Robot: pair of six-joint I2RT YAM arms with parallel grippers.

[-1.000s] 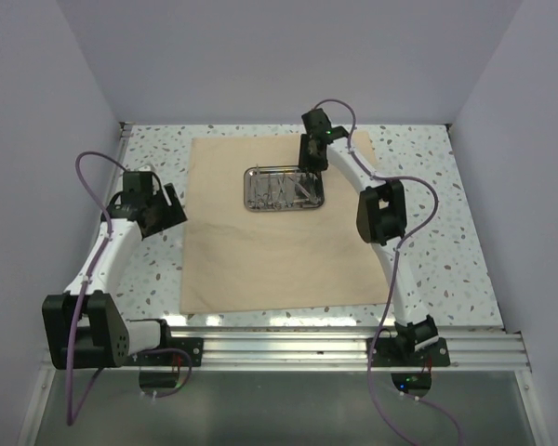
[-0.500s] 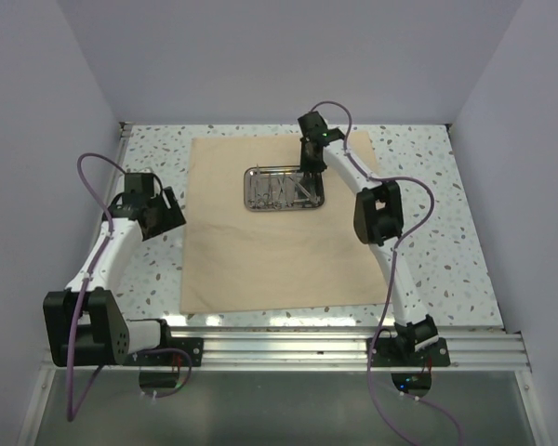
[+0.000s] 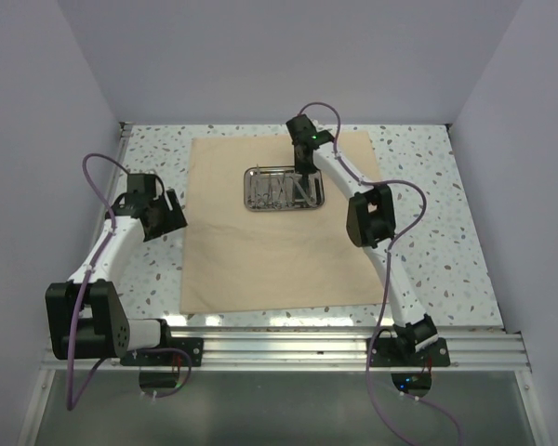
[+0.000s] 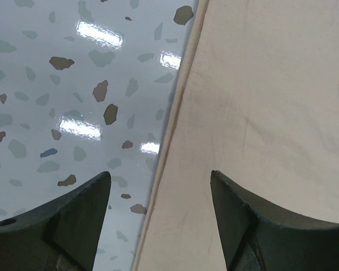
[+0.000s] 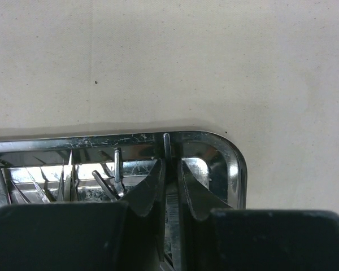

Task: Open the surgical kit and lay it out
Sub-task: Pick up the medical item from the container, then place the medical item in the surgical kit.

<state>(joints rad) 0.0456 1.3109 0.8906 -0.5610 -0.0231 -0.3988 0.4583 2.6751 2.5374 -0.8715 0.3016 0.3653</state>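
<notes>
The tan cloth wrap lies spread flat on the table. The steel tray sits on its far half with several thin silver instruments in it. My right gripper reaches down into the tray's right end. In the right wrist view its fingers are shut on thin flat silver tweezers beside the tray's corner. Other instruments lie to the left. My left gripper is open and empty above the cloth's left edge, straddling it.
The speckled tabletop surrounds the cloth and shows in the left wrist view. White walls enclose the far and side edges. A metal rail runs along the near edge by the arm bases.
My right arm has swung a little to the left over the tray's far right end. The left arm has barely moved. The cloth and tray lie as before.
</notes>
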